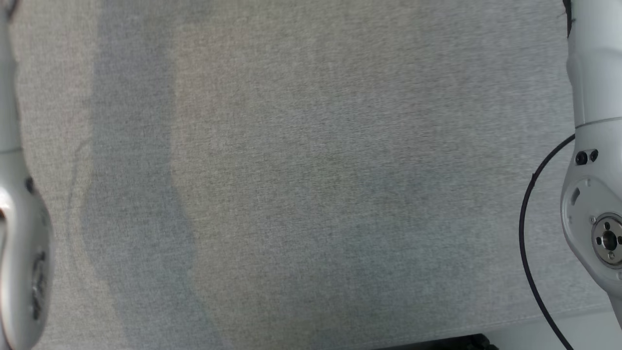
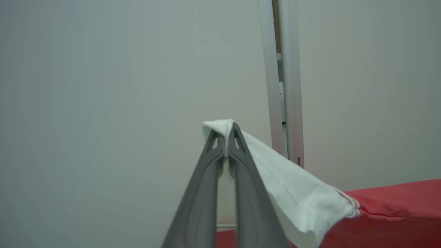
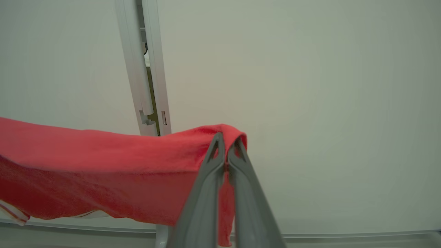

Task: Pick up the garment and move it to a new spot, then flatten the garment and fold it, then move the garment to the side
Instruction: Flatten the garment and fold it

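left gripper [image 2: 225, 139] pinches white garment [image 2: 296, 193] edge; right gripper [image 3: 227, 146] red

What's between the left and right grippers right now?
The garment. The left gripper is shut on its white part, the right gripper on a red edge; in both wrist views the cloth runs off sideways from the grip.

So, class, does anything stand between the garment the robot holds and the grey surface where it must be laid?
Nothing visible does. The left hand and the right hand are each shut on an edge of the garment, and the stretch of grey surface seen in the head view bears no object.
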{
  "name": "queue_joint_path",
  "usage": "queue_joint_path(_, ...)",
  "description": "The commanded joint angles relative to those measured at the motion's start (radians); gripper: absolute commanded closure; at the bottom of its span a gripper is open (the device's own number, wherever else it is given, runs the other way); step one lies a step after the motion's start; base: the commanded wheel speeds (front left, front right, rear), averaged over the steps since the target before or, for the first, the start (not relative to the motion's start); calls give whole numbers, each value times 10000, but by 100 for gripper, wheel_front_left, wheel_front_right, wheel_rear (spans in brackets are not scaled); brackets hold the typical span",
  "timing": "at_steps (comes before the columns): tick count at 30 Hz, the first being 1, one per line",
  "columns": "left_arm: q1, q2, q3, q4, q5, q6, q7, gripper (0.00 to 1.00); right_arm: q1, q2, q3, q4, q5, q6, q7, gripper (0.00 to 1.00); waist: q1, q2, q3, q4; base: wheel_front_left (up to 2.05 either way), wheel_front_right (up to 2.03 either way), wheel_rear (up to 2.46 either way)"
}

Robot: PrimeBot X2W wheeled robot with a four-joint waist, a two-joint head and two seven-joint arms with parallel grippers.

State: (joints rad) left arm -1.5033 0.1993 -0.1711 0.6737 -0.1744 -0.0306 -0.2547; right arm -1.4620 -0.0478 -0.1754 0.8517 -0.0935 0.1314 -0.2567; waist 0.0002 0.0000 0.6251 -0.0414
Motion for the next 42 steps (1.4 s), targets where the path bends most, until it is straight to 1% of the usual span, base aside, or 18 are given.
queue_joint_path(1, 300, -95, 29, 128, -61, 9, -71, 100, 253, -51, -210, 248, -167, -16, -66, 100, -2, 0, 898, 652, 0, 0, 0)
queue_joint_path(3, 829, -276, 100, 273, -240, -63, -116, 100, 573, -46, -518, 492, -462, -16, -82, 100, -2, 0, 1019, 717, 0, 0, 0)
queue_joint_path(6, 1470, -425, 250, -109, -408, -261, -117, 100, 839, -47, -789, 248, -607, -16, -91, 100, -2, 0, 1084, 745, 0, 0, 0)
queue_joint_path(12, 2827, -391, 805, -1306, -946, -635, -114, 100, 1537, -53, -88, -4, 79, -16, -93, 100, -2, 0, 668, 500, 0, 0, 0)
queue_joint_path(18, 4582, -220, 1182, -2299, -1237, -790, -117, 100, 2225, -200, 270, 255, 528, -16, -93, 100, -2, 0, -128, 325, 0, 0, 0)
queue_joint_path(24, 6792, -267, 1331, -3368, -1564, -893, -118, 100, 3215, -318, 480, -77, 926, -16, -94, 100, -2, 0, -924, 337, 0, 0, 0)
queue_joint_path(28, 8449, -406, 1250, -4150, -1675, -922, -119, 100, 4373, -465, 674, -624, 1422, -17, -94, 100, -2, 0, -1504, 349, 0, 0, 0)
queue_joint_path(33, 10678, -667, 1420, -5284, -1804, -932, -119, 100, 6190, -432, 1001, -1528, 2206, -17, -95, 100, -2, 0, -2301, 319, 0, 0, 0)
queue_joint_path(37, 12465, -965, 1526, -6139, -1995, -824, -118, 100, 7745, -353, 1159, -2427, 2826, -17, -95, 100, -2, 0, -2883, 294, 0, 0, 0)
queue_joint_path(42, 14234, -1169, 1393, -6916, -2162, -623, -118, 100, 9455, -268, 1080, -3696, 3177, -17, -95, 100, -2, 0, -3384, 299, 0, 0, 0)
